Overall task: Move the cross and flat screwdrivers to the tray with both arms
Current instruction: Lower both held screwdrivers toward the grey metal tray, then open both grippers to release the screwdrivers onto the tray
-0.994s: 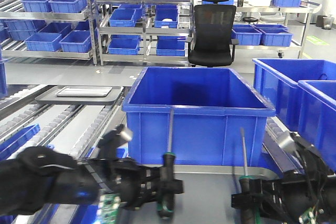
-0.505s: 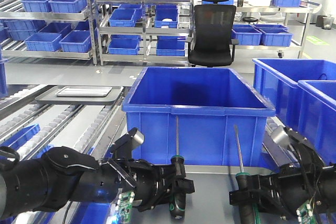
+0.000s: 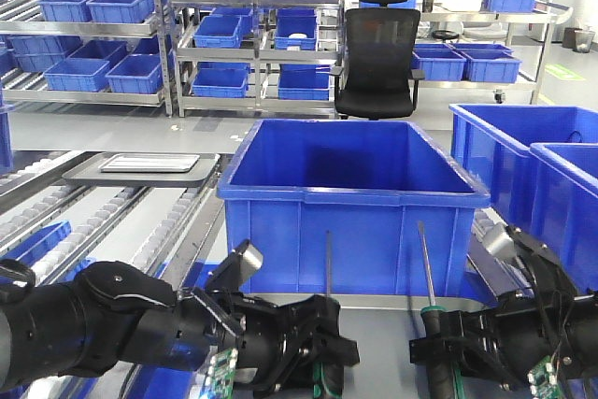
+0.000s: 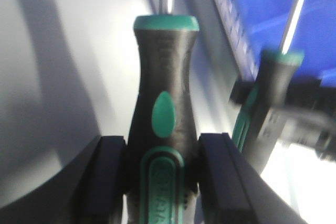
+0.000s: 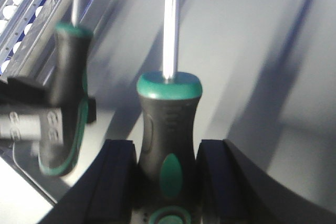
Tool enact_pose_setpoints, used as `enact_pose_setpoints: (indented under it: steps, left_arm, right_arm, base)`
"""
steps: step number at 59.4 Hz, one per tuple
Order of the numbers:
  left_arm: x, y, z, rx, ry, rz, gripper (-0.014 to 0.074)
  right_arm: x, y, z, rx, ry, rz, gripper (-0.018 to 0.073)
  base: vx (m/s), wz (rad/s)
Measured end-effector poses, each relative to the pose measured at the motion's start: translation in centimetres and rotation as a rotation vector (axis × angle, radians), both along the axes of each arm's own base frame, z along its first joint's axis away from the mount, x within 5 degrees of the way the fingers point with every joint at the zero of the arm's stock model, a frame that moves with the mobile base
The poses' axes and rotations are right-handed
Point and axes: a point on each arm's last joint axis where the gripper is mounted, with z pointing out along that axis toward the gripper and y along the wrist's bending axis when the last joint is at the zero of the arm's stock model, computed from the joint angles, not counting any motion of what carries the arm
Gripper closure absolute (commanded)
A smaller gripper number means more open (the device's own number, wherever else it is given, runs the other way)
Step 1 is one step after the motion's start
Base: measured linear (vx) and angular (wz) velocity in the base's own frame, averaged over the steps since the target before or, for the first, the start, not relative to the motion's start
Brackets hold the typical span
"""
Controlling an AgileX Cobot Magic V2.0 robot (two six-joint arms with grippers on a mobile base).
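Observation:
Both screwdrivers stand upright over the grey tray point(image 3: 383, 322), shafts pointing up. My left gripper point(image 3: 322, 373) is shut on one black-and-green handle point(image 4: 163, 103), with its pads point(image 4: 107, 177) pressed to both sides. My right gripper point(image 3: 434, 354) is shut on the other screwdriver point(image 5: 168, 124). Each wrist view shows the other arm's screwdriver close beside: to the right point(image 4: 268, 98) in the left wrist view, to the left point(image 5: 68, 93) in the right wrist view. The tray floor point(image 5: 252, 51) lies beneath. The tips are too blurred to tell cross from flat.
A large blue bin point(image 3: 355, 203) stands directly behind the tray, and more blue bins point(image 3: 523, 165) stand at the right. A roller conveyor point(image 3: 93, 221) runs along the left with a smaller tray point(image 3: 140, 167) on it. Shelves of bins and a black chair point(image 3: 378, 63) fill the background.
My left gripper has carried its screwdriver to the right and lower, closer to the right one. The right gripper's screwdriver shifted slightly left, then held still.

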Motion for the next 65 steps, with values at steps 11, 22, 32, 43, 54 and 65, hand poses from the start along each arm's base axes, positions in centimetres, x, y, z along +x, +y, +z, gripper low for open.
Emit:
enact_pose_setpoints:
  steps: [11, 22, 32, 43, 54, 65]
  left_arm:
    - [-0.27, 0.17, -0.36, 0.046, 0.01, -0.03, 0.0468]
    - [-0.32, 0.25, -0.49, 0.066, 0.001, -0.043, 0.0327]
    - [-0.37, 0.25, -0.51, 0.068, 0.004, -0.048, 0.0212]
    - [-0.38, 0.26, -0.52, 0.07, 0.005, -0.048, 0.0164]
    - [-0.37, 0.27, -0.54, 0.073, 0.002, -0.049, 0.0164]
    - [-0.38, 0.29, -0.58, 0.078, -0.001, -0.052, 0.016]
  right_arm:
    - [-0.01, 0.0, 0.0, 0.001, 0.001, 0.0, 0.0446]
    - [-0.05, 0.03, 0.0, 0.003, 0.005, 0.004, 0.0255]
    - [-0.08, 0.05, -0.01, 0.004, 0.007, 0.007, 0.0087]
    - [-0.14, 0.09, 0.01, 0.007, 0.011, 0.014, 0.0025]
    - [-0.2, 0.13, 0.01, 0.009, 0.016, 0.02, 0.0026]
    - [-0.28, 0.19, 0.01, 0.013, 0.022, 0.028, 0.0026]
  base:
    - [0.0, 0.0]
    - [0.0, 0.0]
    - [0.0, 0.0]
    - [0.0, 0.0]
    - [0.0, 0.0]
    - [0.0, 0.0]
